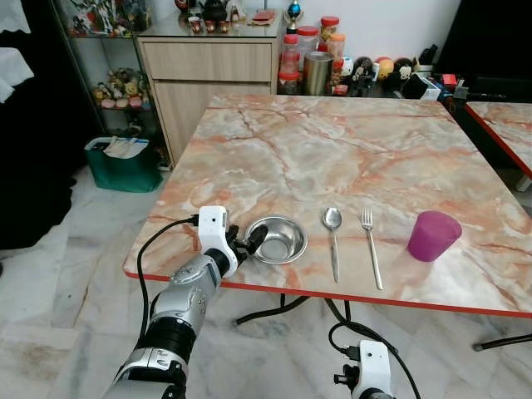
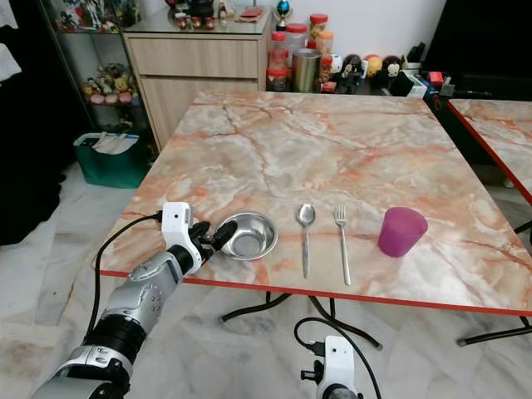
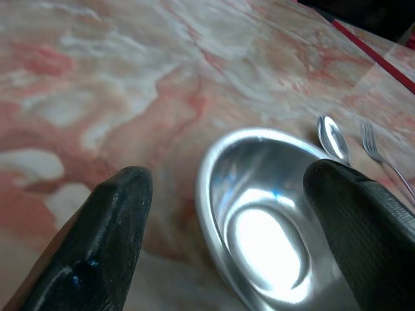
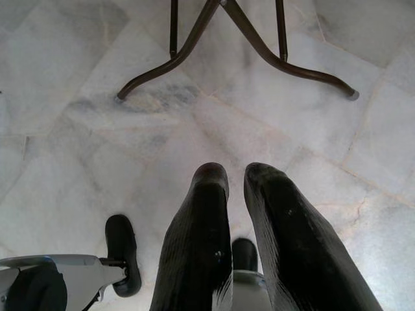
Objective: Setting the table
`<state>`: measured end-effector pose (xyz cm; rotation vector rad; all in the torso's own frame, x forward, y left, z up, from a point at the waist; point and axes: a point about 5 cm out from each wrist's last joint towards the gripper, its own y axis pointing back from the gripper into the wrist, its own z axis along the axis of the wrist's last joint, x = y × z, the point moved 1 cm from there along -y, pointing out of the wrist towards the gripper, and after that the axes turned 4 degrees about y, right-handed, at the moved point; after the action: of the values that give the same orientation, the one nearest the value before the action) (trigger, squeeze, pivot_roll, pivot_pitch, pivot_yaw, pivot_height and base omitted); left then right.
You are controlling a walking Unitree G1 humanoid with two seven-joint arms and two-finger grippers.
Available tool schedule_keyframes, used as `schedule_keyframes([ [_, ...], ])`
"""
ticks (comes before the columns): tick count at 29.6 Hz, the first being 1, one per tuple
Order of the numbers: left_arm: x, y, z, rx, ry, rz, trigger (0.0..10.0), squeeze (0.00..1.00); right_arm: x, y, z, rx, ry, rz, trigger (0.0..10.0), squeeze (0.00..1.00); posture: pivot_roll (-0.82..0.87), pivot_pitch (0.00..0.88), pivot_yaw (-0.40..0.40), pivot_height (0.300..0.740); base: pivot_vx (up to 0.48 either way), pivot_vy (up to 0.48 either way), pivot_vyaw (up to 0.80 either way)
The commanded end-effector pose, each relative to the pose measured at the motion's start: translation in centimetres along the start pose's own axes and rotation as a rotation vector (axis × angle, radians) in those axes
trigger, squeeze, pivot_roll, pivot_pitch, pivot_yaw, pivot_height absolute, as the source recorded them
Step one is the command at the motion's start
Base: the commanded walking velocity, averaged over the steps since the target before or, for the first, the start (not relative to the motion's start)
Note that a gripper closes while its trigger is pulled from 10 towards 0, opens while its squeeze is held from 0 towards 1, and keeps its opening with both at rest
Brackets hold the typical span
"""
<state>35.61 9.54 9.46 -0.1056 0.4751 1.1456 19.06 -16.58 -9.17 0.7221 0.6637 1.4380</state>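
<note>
A steel bowl [image 1: 278,239] sits near the front edge of the marble table [image 1: 332,141]. To its right lie a spoon [image 1: 332,237] and a fork [image 1: 371,245], then a purple cup [image 1: 432,235] standing upright. My left gripper [image 1: 252,241] is open at the bowl's left rim. In the left wrist view one finger [image 3: 110,240] is outside the bowl and the other [image 3: 363,240] is over its inside, with the rim between them. My right gripper [image 4: 237,173] hangs shut below the table, over the floor.
A wooden cabinet [image 1: 208,75] and several jars [image 1: 312,62] stand beyond the table's far edge. On the floor at the left is a green bin [image 1: 125,162]. A second table [image 1: 507,125] is at the right. Dark table legs [image 4: 259,45] curve across the marble floor.
</note>
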Motion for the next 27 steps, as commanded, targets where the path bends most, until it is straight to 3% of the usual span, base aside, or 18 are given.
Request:
schedule_keyframes([
  [1,0.1,-0.3,0.2,0.016,-0.016,0.018,10.0,0.0,0.2,-0.1,0.4,-0.009,0.012,0.006,10.0,0.0,0.04,0.0,-0.001,0.74,0.0,0.0,0.0],
  [25,0.3,-1.0,-0.4,0.117,-0.007,0.093,10.0,0.0,0.2,-0.1,0.2,-0.006,0.011,0.004,10.0,0.0,0.04,0.0,0.006,0.74,0.0,0.0,0.0],
  [27,0.2,-1.1,-0.3,0.127,-0.009,0.093,9.6,0.0,0.2,-0.1,0.3,-0.006,0.012,0.005,10.0,0.0,0.04,0.0,0.006,0.74,0.0,0.0,0.0],
])
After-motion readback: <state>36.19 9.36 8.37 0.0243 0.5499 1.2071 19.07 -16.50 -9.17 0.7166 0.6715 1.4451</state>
